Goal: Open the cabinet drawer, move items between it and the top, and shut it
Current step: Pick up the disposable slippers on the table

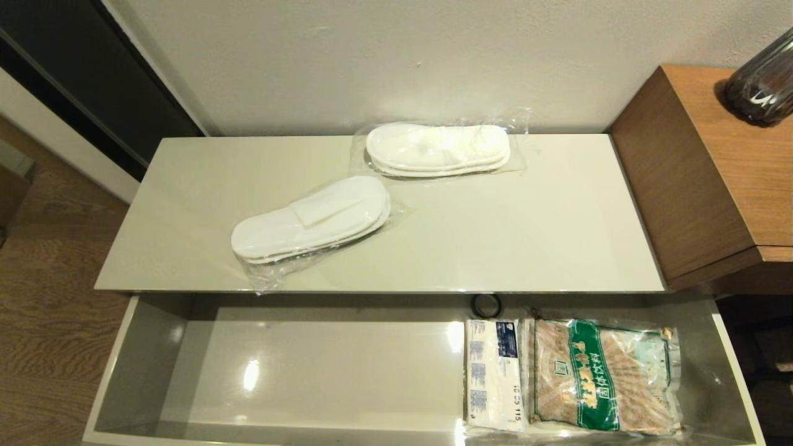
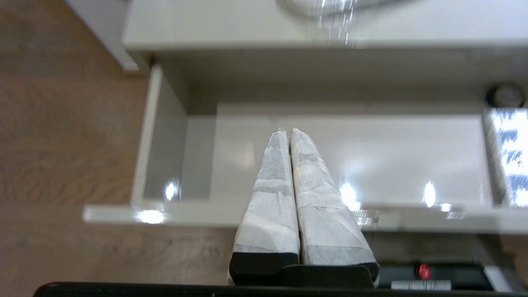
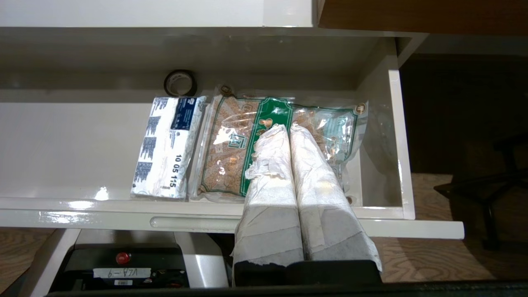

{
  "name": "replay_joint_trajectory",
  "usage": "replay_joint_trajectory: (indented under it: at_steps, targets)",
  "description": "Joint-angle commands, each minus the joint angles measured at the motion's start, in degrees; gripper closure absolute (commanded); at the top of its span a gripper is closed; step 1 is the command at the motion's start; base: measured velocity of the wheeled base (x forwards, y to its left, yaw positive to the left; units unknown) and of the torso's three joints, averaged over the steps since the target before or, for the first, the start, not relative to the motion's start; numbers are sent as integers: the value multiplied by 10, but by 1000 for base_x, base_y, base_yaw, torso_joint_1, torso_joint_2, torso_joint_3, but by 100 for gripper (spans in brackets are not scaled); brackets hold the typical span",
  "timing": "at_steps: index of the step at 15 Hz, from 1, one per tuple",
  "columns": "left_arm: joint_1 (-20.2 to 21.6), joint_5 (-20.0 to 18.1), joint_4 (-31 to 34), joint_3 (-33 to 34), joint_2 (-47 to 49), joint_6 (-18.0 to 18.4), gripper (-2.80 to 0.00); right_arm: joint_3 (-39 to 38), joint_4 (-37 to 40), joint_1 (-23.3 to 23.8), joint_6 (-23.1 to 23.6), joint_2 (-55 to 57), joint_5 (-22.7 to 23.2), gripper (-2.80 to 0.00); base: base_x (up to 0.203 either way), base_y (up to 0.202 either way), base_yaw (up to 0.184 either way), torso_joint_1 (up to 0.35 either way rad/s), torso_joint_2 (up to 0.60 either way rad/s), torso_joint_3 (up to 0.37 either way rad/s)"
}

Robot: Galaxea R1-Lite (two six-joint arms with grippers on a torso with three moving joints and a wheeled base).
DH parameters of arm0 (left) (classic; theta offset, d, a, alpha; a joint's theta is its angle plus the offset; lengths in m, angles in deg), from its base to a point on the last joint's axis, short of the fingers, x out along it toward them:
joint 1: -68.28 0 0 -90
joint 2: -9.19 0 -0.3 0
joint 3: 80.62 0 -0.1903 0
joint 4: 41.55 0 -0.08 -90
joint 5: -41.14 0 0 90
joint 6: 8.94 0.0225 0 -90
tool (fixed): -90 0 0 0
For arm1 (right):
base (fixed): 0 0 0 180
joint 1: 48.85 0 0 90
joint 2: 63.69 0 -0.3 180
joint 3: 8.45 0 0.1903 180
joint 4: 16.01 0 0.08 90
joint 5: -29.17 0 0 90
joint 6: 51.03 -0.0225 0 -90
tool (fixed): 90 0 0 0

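Note:
The cabinet drawer (image 1: 279, 365) stands pulled out below the top (image 1: 526, 235). Two clear-bagged slipper pairs lie on the top, one at the middle left (image 1: 313, 218), one at the back (image 1: 437, 148). Inside the drawer's right half lie the tissue pack (image 1: 492, 375) and the green-banded sachet bag (image 1: 604, 375). Neither gripper shows in the head view. In the left wrist view my left gripper (image 2: 288, 131) is shut and empty, in front of the drawer's bare left half (image 2: 371, 161). In the right wrist view my right gripper (image 3: 288, 127) is shut and empty, in front of the sachet bag (image 3: 231, 144) and the tissue pack (image 3: 167, 146).
A black tape roll (image 1: 486, 305) lies at the drawer's back, also in the right wrist view (image 3: 180, 83). A taller brown wood-grain unit (image 1: 712, 167) with a dark glass vessel (image 1: 763, 83) adjoins the top's right end. Wooden floor (image 1: 43, 297) lies to the left.

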Motion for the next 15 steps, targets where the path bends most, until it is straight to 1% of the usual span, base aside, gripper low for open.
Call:
replay_joint_trajectory:
  at_steps: [1,2,3,5,6,7,8,9,10,11,12,15]
  targets:
    - [0,-1,13,-45,10,-1,0,0,0,0,0,1,0,0,0,0,0,0,0,0]
    - [0,-2,39,-86,38,-8,0,0,0,0,0,1,0,0,0,0,0,0,0,0]
    - [0,-3,68,-140,83,-22,0,0,0,0,0,1,0,0,0,0,0,0,0,0]
    - [0,-12,126,-253,214,-54,0,0,0,0,0,1,0,0,0,0,0,0,0,0]
    - [0,-16,147,-295,280,-57,0,0,0,0,0,1,0,0,0,0,0,0,0,0]
    - [1,-18,164,-335,347,-50,0,-1,0,0,-1,1,0,0,0,0,0,0,0,0]
    - [1,-16,178,-373,414,-26,0,-1,0,0,-1,1,0,0,0,0,0,0,0,0]
    - [2,-12,188,-403,465,6,0,-1,0,0,-1,1,0,0,0,0,0,0,0,0]
    - [2,-6,194,-423,509,67,0,-1,0,0,-1,1,0,0,0,0,0,0,0,0]
    - [2,0,193,-435,551,144,0,-1,0,0,0,1,0,0,0,0,0,0,0,0]
    - [0,4,173,-444,589,181,0,-1,0,0,-1,1,0,0,0,0,0,0,0,0]
    - [-2,16,61,-472,679,263,0,-1,0,0,0,1,0,0,0,0,0,0,0,0]
